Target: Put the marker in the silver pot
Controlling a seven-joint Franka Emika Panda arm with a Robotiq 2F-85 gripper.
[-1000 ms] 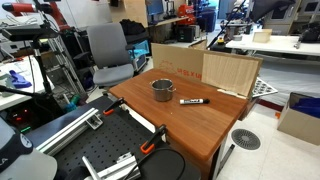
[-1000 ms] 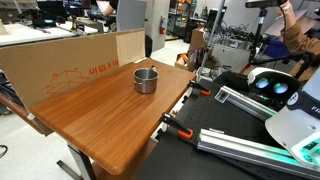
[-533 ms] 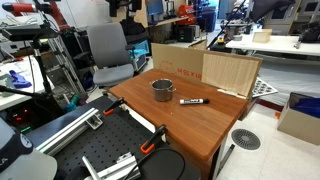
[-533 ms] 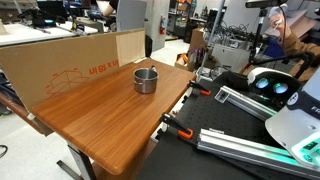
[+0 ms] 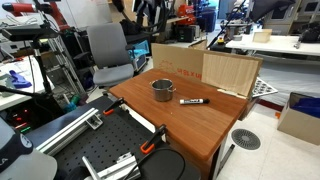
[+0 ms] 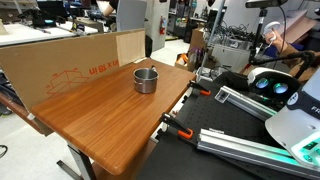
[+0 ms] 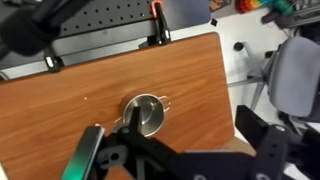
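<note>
Scene: wood table [image 5: 200, 125] in a lab/office, seen in both ext. views and from above in the wrist view.
Pot [image 5: 162, 90]: small shiny metal pot, upright, open top, on the table toward the cardboard side. Also clear in an exterior view [image 6: 146, 79], and near mid-frame in the wrist view [image 7: 146, 112].
Marker [image 5: 192, 101]: short dark stick w/ a lighter band, lying flat on the table just beside the pot, apart from it and outside it. It is on the side toward the wood panel [image 5: 232, 72]. It can't be made out in the ext. view from the robot's side.
Gripper [image 7: 190, 160]: dark, blurred shapes along the bottom of the wrist view, high above the table and nothing seen in its grip. The claw is spread fully open.
Claw part: a dark bar w/ a greenish edge sits low and left of the pot in the wrist view. It is a claw part, not the marker.
Cardboard [image 5: 178, 60]: flat box standing on edge along the table's far side, behind the pot. Printed side shows in an exterior view [image 6: 70, 62].
Clamps [image 7: 155, 15]: orange-handled, on the table edge nearest the robot. Also in an exterior view [image 6: 178, 131].
Chair [image 5: 108, 50]: grey office chair off one end of the table, well apart from the pot.
</note>
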